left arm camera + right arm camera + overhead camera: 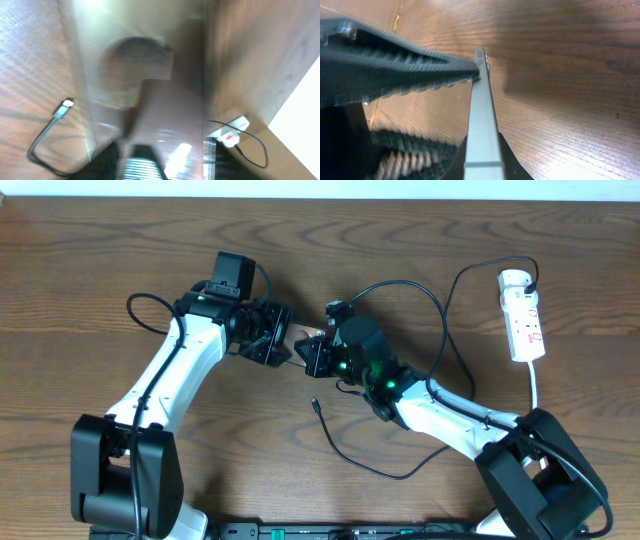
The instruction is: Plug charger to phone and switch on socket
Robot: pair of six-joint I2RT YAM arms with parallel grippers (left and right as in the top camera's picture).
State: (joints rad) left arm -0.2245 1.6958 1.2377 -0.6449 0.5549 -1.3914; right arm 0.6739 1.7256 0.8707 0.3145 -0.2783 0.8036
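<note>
Fingers (420,65) of right gripper (312,353) on phone (482,125), left gripper (281,346) alongside, charger (316,407) apart.

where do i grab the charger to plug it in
Take the charger just behind its connector tip, coming straight down from above with the fingers across the cable: that end lies flat and free on the table, clear of the phone.

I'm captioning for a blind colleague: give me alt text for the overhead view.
The left gripper and right gripper meet centrally at the phone. The charger tip lies loose below them; the socket lies at upper right.
</note>
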